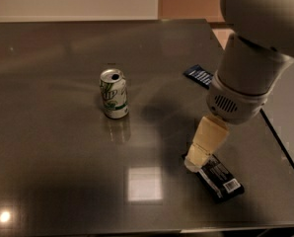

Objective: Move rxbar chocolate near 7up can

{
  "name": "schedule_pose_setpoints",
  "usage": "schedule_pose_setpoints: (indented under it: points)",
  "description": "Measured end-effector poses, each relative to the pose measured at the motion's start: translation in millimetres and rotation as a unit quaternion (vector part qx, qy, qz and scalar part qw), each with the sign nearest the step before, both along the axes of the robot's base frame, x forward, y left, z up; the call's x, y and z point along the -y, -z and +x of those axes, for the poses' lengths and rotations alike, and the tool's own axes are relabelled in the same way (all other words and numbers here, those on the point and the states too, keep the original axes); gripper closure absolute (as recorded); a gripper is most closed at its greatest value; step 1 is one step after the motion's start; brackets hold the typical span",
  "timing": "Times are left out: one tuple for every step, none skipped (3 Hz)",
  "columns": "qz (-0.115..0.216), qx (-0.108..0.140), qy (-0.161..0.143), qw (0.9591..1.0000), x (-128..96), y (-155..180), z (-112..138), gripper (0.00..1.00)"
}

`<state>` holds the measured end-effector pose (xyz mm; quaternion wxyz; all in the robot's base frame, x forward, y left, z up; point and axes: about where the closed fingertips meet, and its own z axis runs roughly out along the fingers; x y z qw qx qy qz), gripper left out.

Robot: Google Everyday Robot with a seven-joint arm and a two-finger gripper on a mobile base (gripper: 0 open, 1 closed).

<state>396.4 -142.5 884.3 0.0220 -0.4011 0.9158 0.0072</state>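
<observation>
The rxbar chocolate [220,178] is a flat black wrapper with a white barcode patch at its near end. It lies on the dark table near the front right. The 7up can [113,94] stands upright left of centre, well apart from the bar. My gripper [196,162] hangs from the large pale arm at the right. Its cream fingertips are low over the bar's far end and cover that end. I cannot tell whether it touches the bar.
A smaller blue wrapper [200,76] lies at the back right, partly hidden by the arm. The table's right edge [280,142] runs close past the bar, and the front edge [137,231] is near the bottom of the view.
</observation>
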Motion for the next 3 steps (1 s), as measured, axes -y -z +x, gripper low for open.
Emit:
schedule_pose_setpoints:
  points:
    - [-0.022, -0.025, 0.025, 0.9991, -7, 19, -9, 0.00]
    - [-0.055, -0.048, 0.042, 0.9964, -12, 43, -11, 0.00]
    - [-0.082, -0.064, 0.053, 0.9932, -11, 61, -12, 0.00]
